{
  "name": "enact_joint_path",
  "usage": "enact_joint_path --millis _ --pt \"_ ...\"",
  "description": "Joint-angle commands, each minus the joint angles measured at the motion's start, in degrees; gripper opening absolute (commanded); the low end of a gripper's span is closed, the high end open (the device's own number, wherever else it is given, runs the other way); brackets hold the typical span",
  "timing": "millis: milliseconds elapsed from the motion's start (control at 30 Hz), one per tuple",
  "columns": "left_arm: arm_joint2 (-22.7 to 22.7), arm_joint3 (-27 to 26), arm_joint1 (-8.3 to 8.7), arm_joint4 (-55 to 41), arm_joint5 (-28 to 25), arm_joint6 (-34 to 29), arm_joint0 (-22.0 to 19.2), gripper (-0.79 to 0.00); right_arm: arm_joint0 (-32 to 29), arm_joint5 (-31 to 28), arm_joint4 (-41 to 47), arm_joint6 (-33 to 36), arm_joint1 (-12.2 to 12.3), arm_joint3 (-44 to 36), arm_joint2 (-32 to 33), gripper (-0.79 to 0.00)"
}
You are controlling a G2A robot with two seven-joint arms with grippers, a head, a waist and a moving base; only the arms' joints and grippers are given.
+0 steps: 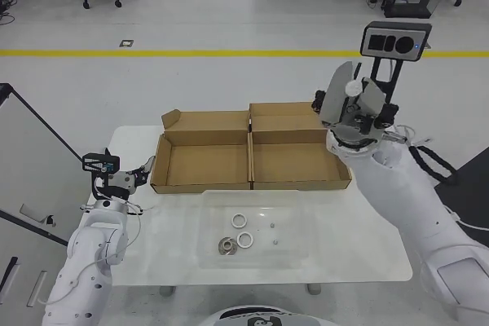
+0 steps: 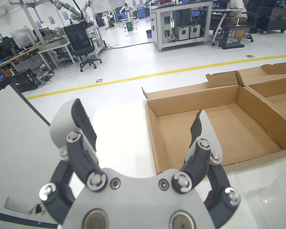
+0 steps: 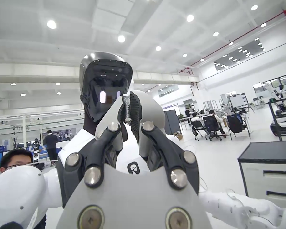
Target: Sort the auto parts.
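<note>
— Where's the bolt [image 3: 126,109]?
— Clamped in the right gripper [image 3: 129,97], raised near the far corner of the right box [image 1: 297,161]; left gripper [image 2: 138,117] spread wide beside the left box [image 1: 202,163].
— Best move?
— Lower over that box, then release gently.

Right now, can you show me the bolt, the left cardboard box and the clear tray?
bolt [image 3: 126,108]: right wrist view, on its threaded shaft.
left cardboard box [image 1: 204,163]: top view, on its bare floor.
clear tray [image 1: 289,248]: top view, on a bare part of its floor.
</note>
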Motion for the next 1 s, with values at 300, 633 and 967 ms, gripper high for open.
enact_joint_path --millis 300,633,967 --pt "0.0 0.0 0.0 0.0 0.0 0.0 0.0 0.0 0.14 5.78 -11.87 3.01 -0.26 1.77 3.57 -0.785" --pt "0.0 0.0 0.0 0.0 0.0 0.0 0.0 0.0 -1.1 6.15 -12.13 1.92 -1.23 0.6 4.21 -0.785" --pt "0.0 0.0 0.0 0.0 0.0 0.0 0.0 0.0 -3.31 5.21 -2.22 5.02 -2.55 -0.06 5.21 -0.785"
